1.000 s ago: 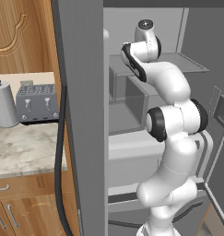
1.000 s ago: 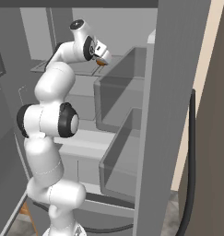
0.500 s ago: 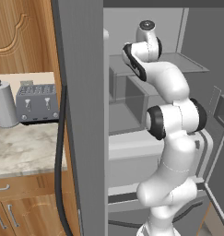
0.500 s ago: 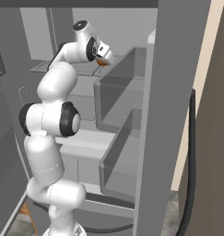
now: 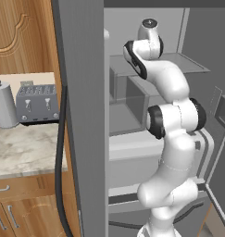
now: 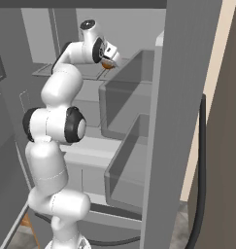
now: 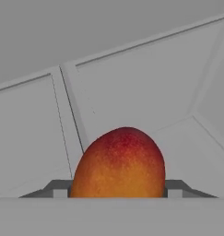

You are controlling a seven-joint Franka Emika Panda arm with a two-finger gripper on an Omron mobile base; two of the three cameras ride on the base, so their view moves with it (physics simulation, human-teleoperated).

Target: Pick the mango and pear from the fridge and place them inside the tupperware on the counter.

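Left base view: fridge (image 5: pixel 86 115) door edge runs down frame centre, open interior to its right. Arm reaches into the upper shelf, upper centre. Counter (image 5: pixel 21 150) at left, toaster (image 5: pixel 37 102) on it, canister (image 5: pixel 5 104) just left of the toaster. Right base view: mango (image 6: pixel 108 63) at the gripper (image 6: pixel 109 62), upper centre, above door bins (image 6: pixel 124 112). Hand view: mango low centre, between the fingertips (image 7: pixel 58 189).
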